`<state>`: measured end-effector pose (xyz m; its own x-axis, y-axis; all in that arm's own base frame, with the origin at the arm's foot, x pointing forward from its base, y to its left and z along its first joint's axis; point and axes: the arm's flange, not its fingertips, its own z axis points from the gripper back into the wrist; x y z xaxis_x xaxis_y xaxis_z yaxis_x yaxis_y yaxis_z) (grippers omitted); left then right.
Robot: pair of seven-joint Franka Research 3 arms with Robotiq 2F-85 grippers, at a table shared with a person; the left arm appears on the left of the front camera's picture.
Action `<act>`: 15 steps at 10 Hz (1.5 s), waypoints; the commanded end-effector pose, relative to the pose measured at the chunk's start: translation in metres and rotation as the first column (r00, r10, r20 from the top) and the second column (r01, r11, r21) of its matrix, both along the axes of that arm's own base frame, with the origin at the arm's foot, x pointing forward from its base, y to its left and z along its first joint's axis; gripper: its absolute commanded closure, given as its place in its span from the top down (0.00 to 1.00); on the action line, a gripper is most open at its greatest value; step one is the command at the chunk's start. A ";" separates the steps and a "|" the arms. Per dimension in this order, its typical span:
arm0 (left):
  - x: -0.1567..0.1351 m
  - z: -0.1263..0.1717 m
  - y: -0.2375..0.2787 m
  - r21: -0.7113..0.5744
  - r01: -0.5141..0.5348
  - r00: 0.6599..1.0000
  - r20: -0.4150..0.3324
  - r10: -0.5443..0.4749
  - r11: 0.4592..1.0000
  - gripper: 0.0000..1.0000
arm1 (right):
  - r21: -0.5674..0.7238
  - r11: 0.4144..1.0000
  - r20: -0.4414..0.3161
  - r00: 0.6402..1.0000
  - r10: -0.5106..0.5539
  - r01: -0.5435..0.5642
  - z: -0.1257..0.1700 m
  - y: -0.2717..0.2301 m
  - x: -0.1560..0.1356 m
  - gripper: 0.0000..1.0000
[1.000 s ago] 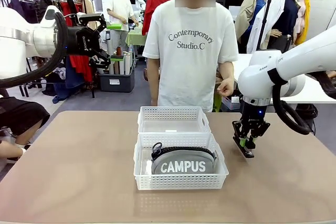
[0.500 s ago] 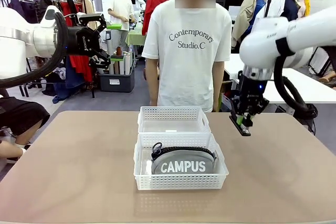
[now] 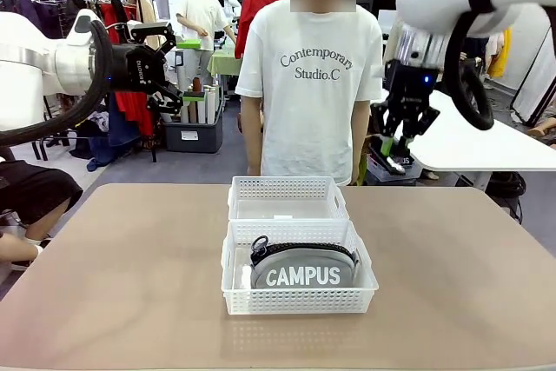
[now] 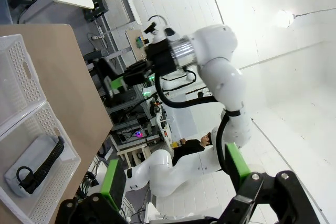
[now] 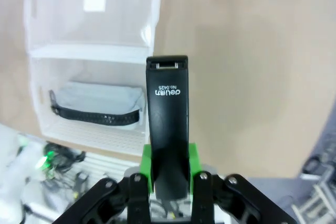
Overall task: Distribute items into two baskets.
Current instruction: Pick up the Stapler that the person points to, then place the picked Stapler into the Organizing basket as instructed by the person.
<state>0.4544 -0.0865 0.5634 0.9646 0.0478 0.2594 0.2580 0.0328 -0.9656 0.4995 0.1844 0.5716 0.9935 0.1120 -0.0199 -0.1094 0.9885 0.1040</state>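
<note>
Across the table point(image 3: 130, 267), front view first: two baskets sit end to end at the middle, touching. The near basket point(image 3: 300, 301) holds the pouch point(image 3: 302, 267), standing on its edge with its lettering toward the robot, so that item looks sorted. The far basket point(image 3: 287, 188) is bare but for its label. High over the far right side, next to the person point(image 3: 314, 84), hangs the right gripper point(image 3: 397, 136), jaws pressed together on something dark that is hard to pick out against the clutter. That height should clear the lattice walls. Up on the left, the left gripper point(image 3: 172, 67) sits well off the table, jaws spread, nothing in them, out of the way.

Over to the left wrist view: green pads stand wide apart at the bottom edge. Both baskets run along the left side, pouch point(image 4: 31, 163) in the lower one.

Right wrist view now, looking straight down: the stapler point(image 5: 168, 124) is pinched between the green pads at one end and sticks out across the fingers, a crosswise hold that keeps it steady for lowering. It hangs above bare table beside the baskets' shared wall, not yet over the empty far basket point(image 5: 142, 24), its likely home.
</note>
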 end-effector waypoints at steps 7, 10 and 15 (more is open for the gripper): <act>-0.002 0.002 0.000 -0.014 -0.001 1.000 -0.005 0.001 1.000 1.00 | 0.070 0.997 0.094 0.995 0.020 -0.026 0.117 0.012 0.008 0.00; -0.002 0.002 0.000 -0.014 -0.001 1.000 -0.005 0.001 1.000 1.00 | 0.044 0.998 0.101 0.994 0.028 -0.033 0.115 0.007 0.006 0.00; -0.002 0.002 0.000 -0.014 -0.001 1.000 -0.005 0.001 1.000 1.00 | 0.044 0.998 0.101 0.994 0.028 -0.033 0.115 0.007 0.006 0.00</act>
